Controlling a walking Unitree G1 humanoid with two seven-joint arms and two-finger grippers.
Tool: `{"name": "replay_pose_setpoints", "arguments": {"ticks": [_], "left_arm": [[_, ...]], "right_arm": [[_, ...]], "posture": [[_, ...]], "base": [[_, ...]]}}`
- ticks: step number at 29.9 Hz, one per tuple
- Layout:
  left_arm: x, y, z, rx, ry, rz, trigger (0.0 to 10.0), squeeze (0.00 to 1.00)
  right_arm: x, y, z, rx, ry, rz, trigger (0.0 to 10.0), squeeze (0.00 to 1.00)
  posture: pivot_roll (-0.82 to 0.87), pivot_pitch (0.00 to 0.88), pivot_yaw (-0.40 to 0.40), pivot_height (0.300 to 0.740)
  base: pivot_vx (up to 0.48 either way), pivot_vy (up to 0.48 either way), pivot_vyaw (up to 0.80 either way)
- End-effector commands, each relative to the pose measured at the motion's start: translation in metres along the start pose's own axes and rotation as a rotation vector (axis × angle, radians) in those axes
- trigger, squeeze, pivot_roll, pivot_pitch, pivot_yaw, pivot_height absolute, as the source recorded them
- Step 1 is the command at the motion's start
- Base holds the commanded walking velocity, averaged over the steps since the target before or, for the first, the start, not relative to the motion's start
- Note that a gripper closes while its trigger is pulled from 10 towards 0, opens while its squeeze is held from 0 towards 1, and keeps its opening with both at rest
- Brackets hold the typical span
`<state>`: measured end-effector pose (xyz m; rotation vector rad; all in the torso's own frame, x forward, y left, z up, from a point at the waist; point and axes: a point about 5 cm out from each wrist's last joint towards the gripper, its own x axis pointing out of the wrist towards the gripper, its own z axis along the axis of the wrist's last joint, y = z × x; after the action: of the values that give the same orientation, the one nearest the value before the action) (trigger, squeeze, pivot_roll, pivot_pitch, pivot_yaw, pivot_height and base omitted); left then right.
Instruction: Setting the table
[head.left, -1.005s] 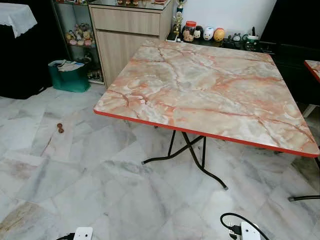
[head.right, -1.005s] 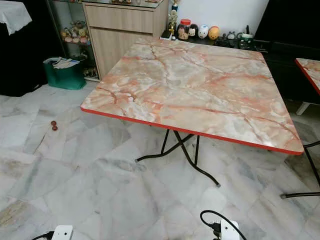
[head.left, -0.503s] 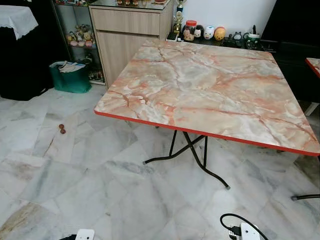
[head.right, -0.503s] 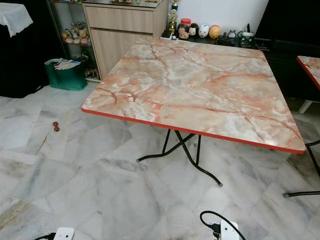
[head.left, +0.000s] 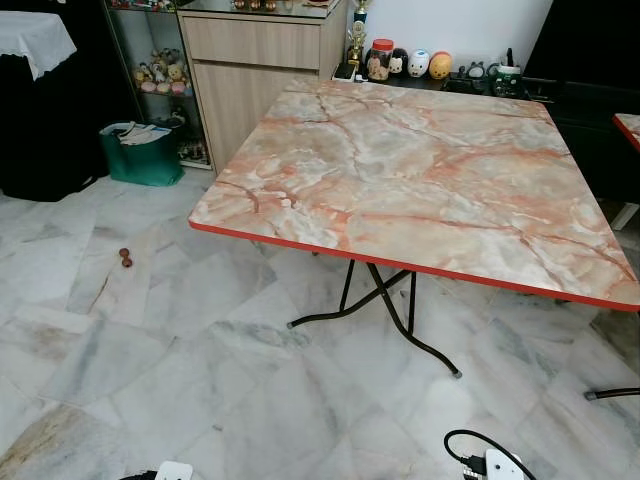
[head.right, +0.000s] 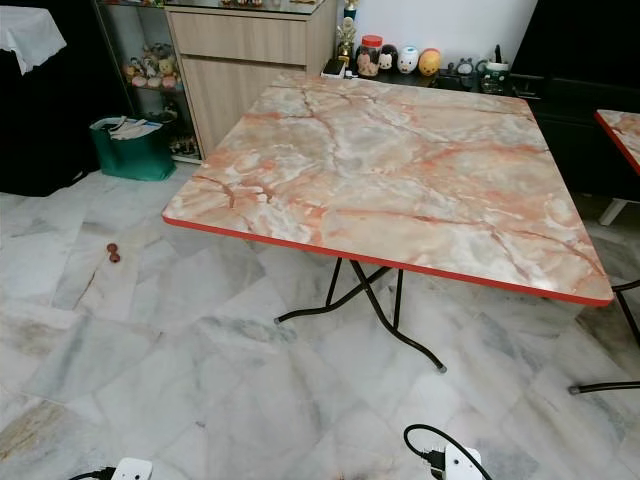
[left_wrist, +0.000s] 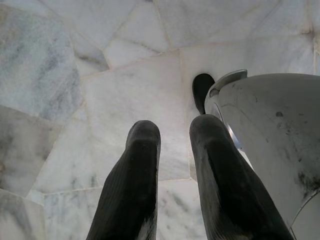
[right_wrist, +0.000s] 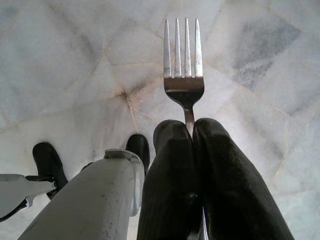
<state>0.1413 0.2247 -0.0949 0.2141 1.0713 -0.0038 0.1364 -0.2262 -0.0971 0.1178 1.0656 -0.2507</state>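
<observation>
Here the right tool (right_wrist: 192, 131) pinches a fork (right_wrist: 183, 70), the left tool (left_wrist: 175, 135) slightly parted, empty, before the table (head.left: 420, 180).

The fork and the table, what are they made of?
The fork, pinched in the right gripper, looks like shiny metal, likely steel: silver with bright glints. The table top looks like pink marble, but its red edge hints at a printed glossy sheet; I can't be sure. Its legs look like black metal tube.
</observation>
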Motion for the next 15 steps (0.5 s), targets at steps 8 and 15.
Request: {"name": "replay_pose_setpoints", "arguments": {"ticks": [8,15], "left_arm": [[-0.0009,0.0017,-0.0035,0.043,0.004,0.006,10.0,0.0],[-0.0009,0.0016,-0.0035,0.058,0.004,0.008,10.0,0.0]], "right_arm": [[0.0004,0.007,-0.0028,0.024,0.011,0.01,10.0,0.0],[0.0002,0.0056,-0.0031,0.028,0.008,0.008,10.0,0.0]], "posture": [[0.04,0.0,-0.025,0.727],[0.04,0.0,-0.027,0.727]], "base": [[0.0,0.0,-0.29],[0.0,0.0,0.0]]}}
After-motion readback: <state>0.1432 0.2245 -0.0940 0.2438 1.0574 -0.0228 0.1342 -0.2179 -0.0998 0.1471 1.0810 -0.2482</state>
